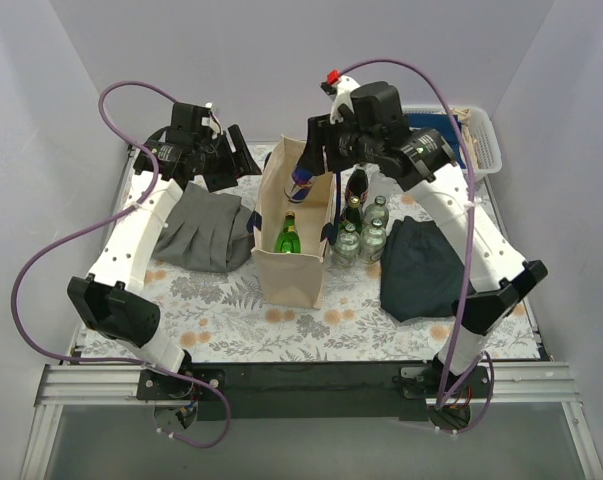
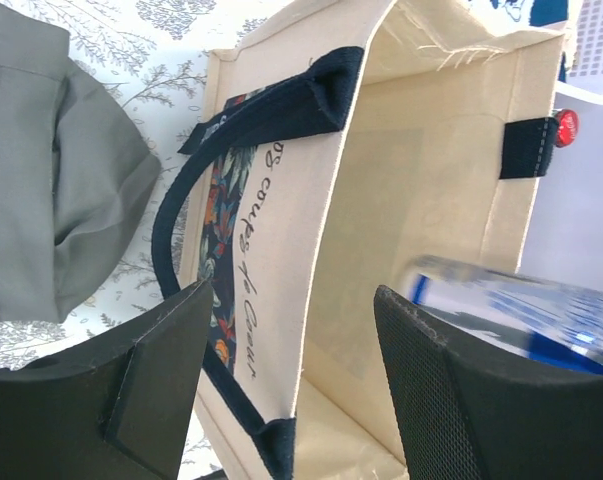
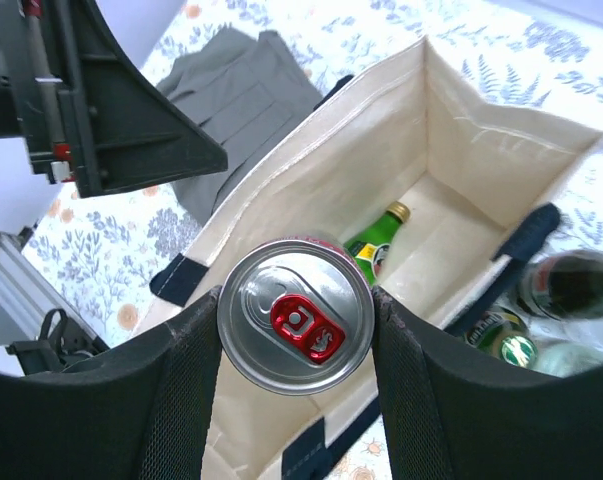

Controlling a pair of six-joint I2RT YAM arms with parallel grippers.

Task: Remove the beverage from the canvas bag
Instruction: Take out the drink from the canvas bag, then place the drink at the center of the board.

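The cream canvas bag [image 1: 291,275] with navy handles stands upright mid-table, its mouth open. My right gripper [image 1: 306,178] is shut on the beverage, a silver and blue can [image 3: 296,315] with a red tab. It holds the can tilted at the bag's mouth, over the far end. A green bottle [image 3: 376,240] still stands inside the bag [image 3: 481,140]. My left gripper [image 2: 293,300] is open at the bag's left rim. The bag wall [image 2: 281,260] shows between its fingers with a gap on each side. The can [image 2: 521,310] shows blurred behind the right finger.
Several glass bottles [image 1: 361,228] stand against the bag's right side. A grey folded cloth [image 1: 206,232] lies to the left and a dark one [image 1: 426,265] to the right. A white plastic basket [image 1: 478,140] sits at the back right corner.
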